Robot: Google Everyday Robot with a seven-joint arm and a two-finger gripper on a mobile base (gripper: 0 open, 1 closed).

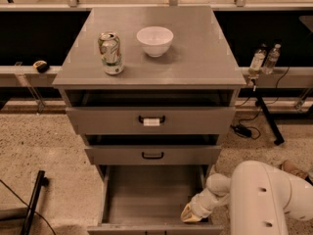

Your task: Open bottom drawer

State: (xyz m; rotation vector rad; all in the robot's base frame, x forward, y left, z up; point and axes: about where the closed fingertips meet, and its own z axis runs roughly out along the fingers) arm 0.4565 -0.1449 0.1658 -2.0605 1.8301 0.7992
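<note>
The bottom drawer (146, 195) of the grey cabinet is pulled far out, and its empty grey box shows from above. Its front panel (154, 228) is at the picture's lower edge and its handle is almost out of view. My gripper (190, 214) is at the drawer's front right corner, just inside the box, at the end of my white arm (264, 199). The middle drawer (152, 154) with a plain black handle and the top drawer (151, 120) with a white tag on its handle stand slightly ajar.
A dented soda can (111, 53) and a white bowl (154, 40) stand on the cabinet top (195, 58). Two small bottles (264, 58) are at the right, with a black stand leg and cables (266, 121) on the speckled floor. A black bar (32, 204) lies at lower left.
</note>
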